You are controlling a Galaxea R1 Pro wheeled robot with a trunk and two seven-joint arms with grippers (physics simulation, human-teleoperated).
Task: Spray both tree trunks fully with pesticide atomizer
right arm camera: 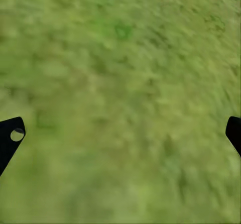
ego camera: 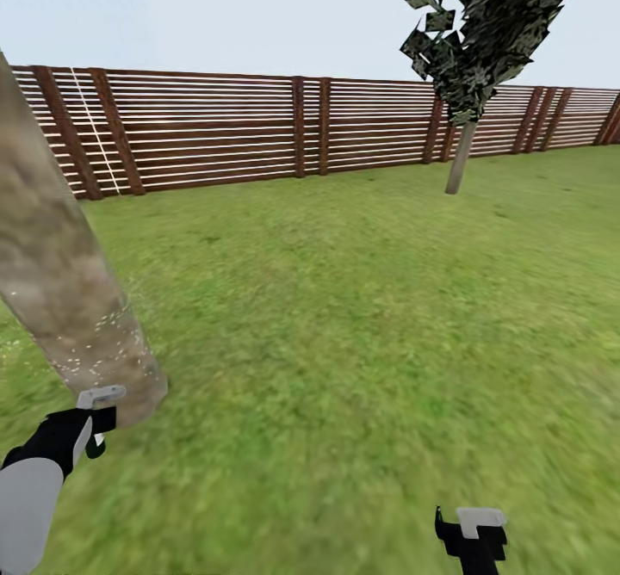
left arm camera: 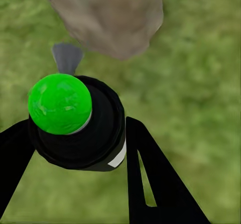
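One trunk [ego camera: 65,299] near us shows white specks low down; our left hand [left arm camera: 75,148] grips the atomizer [left arm camera: 75,123] just beside it. Right hand [right arm camera: 120,133] wide, empty. Far tree [ego camera: 461,157] by the fence [ego camera: 215,127] likely left.

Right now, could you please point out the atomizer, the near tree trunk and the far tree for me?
atomizer [left arm camera: 60,103]: left wrist view, on its green cap.
near tree trunk [ego camera: 60,291]: head view, on the mottled bark.
far tree [ego camera: 460,160]: head view, on its thin trunk.
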